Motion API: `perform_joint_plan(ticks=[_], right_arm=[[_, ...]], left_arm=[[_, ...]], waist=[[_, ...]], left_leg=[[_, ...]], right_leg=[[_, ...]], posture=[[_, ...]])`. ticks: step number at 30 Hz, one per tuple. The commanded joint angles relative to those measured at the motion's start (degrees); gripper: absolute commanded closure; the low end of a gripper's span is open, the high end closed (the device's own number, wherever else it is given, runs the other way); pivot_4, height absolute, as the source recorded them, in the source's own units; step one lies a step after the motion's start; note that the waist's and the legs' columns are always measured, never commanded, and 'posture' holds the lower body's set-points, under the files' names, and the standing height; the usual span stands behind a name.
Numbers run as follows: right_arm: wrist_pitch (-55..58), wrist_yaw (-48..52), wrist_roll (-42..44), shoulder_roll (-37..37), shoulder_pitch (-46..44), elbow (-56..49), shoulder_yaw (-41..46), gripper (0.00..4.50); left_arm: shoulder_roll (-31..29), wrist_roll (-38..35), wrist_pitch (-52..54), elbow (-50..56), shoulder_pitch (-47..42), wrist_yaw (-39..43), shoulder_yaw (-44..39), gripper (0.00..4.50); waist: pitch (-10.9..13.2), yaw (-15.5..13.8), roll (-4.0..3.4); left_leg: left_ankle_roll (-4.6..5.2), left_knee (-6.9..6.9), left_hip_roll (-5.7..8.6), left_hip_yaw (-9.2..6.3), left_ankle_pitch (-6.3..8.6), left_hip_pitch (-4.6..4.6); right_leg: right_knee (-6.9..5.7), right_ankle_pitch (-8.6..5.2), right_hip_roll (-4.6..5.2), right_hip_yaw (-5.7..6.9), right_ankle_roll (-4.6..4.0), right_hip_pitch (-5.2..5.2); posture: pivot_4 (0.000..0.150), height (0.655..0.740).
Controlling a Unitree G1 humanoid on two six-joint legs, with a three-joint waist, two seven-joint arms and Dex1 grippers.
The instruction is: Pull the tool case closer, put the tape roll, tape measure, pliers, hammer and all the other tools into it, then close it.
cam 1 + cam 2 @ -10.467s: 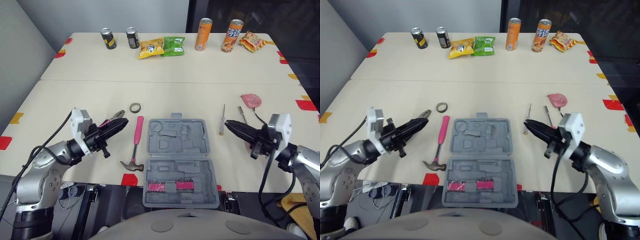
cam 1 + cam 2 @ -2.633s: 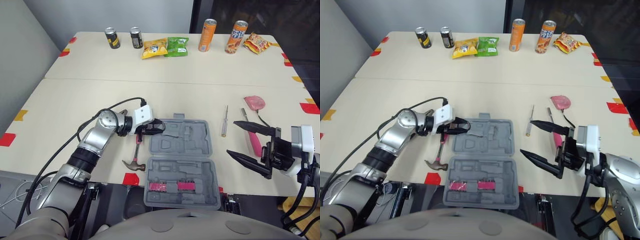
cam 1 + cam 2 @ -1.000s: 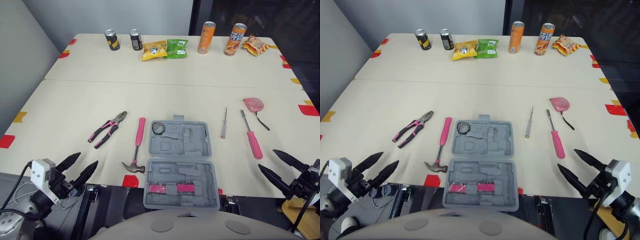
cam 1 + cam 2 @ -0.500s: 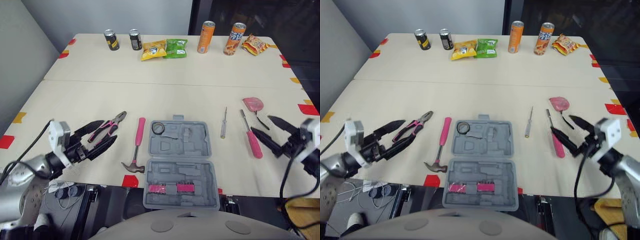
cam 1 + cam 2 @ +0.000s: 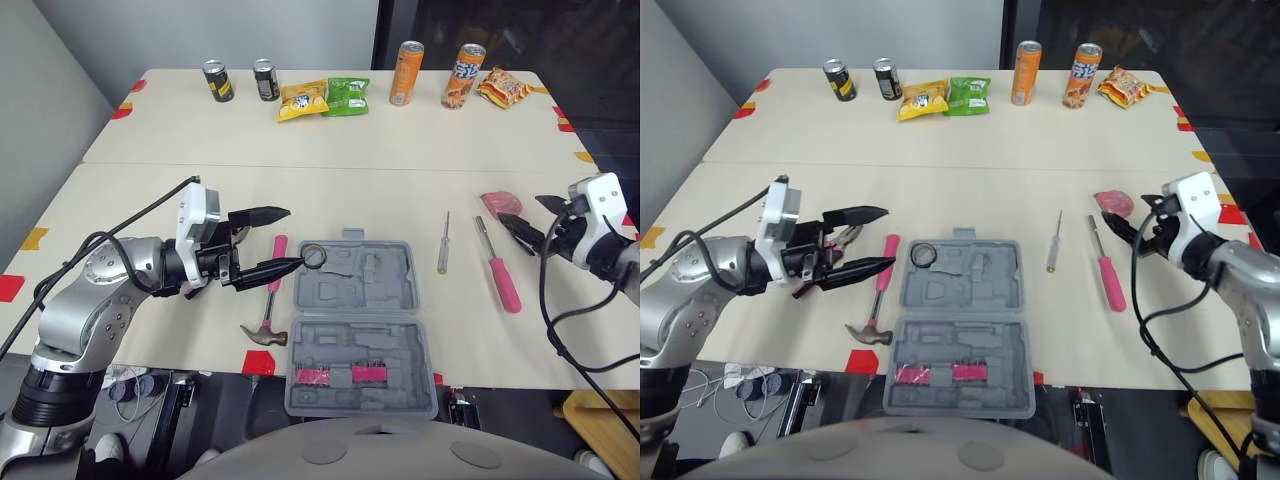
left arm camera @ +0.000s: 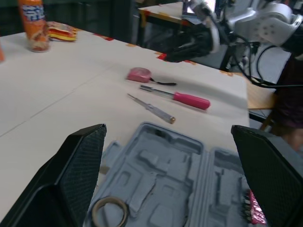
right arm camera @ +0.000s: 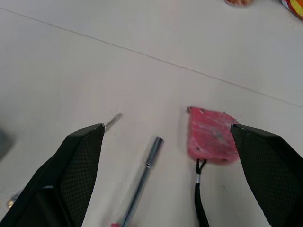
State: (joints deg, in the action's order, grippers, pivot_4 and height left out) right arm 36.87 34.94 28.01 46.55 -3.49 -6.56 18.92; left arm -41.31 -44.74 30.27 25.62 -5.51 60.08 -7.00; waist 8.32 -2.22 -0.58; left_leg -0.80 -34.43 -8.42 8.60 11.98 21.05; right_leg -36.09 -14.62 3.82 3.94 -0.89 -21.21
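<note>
While the grey plastic tool case [image 5: 352, 330] lies open in the lower middle of the frame, both halves sit flat on the pale table [image 5: 330, 190]. A small dark tape roll [image 5: 315, 256] is inside the case, in the upper left corner of the far half. A hammer with a pink handle [image 5: 272, 300] lies just left of the case, with its metal head toward the bottom of the frame. Pliers with pink handles [image 5: 848, 233] lie on the table farther left, partly hidden under the left arm.

The left jaws are in the left middle of the frame. They are spread wide and hold nothing. One tip is close to the tape roll and the other points out over the table.

The right jaws are at the right edge of the frame. They are wide too, and empty. A pink tape measure [image 5: 500, 201] with a black strap lies on the table just beside them. A screwdriver with a pink handle [image 5: 503, 280] lies below the tape measure. A thin metal screwdriver [image 5: 442, 243] lies between it and the case.

Along the top of the frame stand two dark cans [image 5: 216, 78] and two orange cans [image 5: 406, 72]. A yellow snack bag [image 5: 301, 98] and a green snack bag [image 5: 348, 93] lie between them.
</note>
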Motion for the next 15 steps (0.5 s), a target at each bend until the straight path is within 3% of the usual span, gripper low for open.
perform_joint_plan(ticks=[1,5,10,15], right_arm=[[3.3,-2.0,-2.6,0.6,-3.9,3.0,-2.3,0.00],[3.8,-3.5,-5.1,-1.4,-6.6,6.8,-5.0,0.00],[2.2,-5.5,-9.0,-3.1,-9.6,12.7,-6.9,1.46],[1.3,-6.3,-11.4,-4.0,-10.7,16.2,-7.4,1.46]], left_arm=[[-0.9,-2.4,2.0,4.0,-1.8,0.5,1.2,0.04],[-0.3,-1.9,2.0,4.9,-2.3,0.5,2.3,0.04],[0.9,-1.8,1.2,5.4,-2.7,-0.7,2.3,0.00],[2.3,-1.6,-0.7,5.2,-1.7,-1.0,1.9,0.00]], waist=[[0.0,-0.1,0.00],[0.0,-0.3,-0.01],[0.0,-0.3,-0.01],[0.0,-0.3,-0.01]], left_leg=[[0.00,0.00,0.00,0.00,-0.01,0.00],[0.00,-0.02,0.00,0.03,-0.01,0.06],[0.00,-0.11,-0.01,0.11,-0.01,0.08],[-0.01,-0.23,-0.01,0.17,-0.01,0.08]], right_leg=[[-0.03,0.00,0.00,0.00,0.00,-0.05],[-0.08,-0.04,0.00,-0.01,-0.06,-0.12],[-0.12,-0.04,0.00,-0.08,-0.07,-0.15],[-0.19,-0.03,0.01,-0.16,-0.08,-0.16]], posture=[[0.150,0.7400],[0.150,0.7400],[0.150,0.7400],[0.150,0.7400]])
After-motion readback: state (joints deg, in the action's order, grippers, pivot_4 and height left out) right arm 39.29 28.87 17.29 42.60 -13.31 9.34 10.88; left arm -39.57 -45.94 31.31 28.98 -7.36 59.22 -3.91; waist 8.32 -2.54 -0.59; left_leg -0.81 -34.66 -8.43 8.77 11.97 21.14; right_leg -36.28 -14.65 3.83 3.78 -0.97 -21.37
